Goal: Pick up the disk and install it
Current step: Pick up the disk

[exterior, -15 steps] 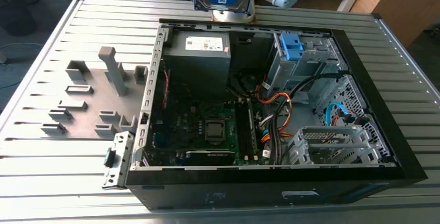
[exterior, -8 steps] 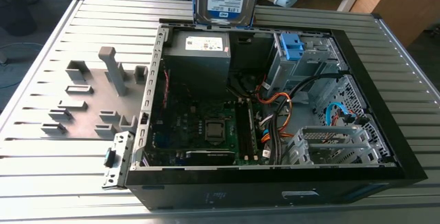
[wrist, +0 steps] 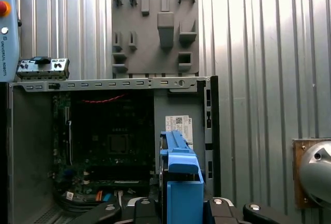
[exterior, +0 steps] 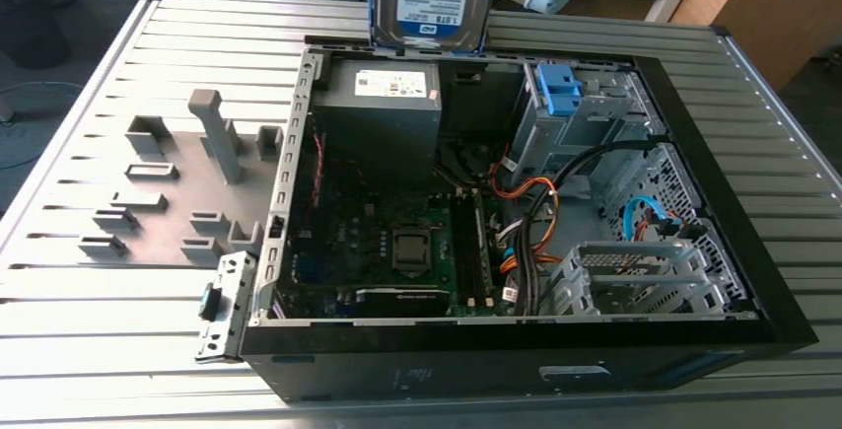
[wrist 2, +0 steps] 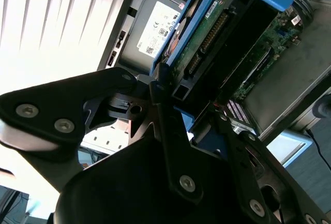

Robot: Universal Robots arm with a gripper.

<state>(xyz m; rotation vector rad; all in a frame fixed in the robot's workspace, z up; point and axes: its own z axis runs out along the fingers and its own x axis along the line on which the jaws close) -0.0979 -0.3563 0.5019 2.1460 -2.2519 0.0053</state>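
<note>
disk: upright, top centre of exterior view, over far edge of open computer case
end effector: clamped on disk's blue side rails
case: on bench

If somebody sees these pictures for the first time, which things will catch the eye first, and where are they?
First comes the disk, with its white-and-blue label, hanging in the air over the far edge of the open computer case in the exterior view. In the second wrist view the gripper is closed on it. Next comes the crowded inside of the case, with orange and black cables toward the exterior view's right.
</note>
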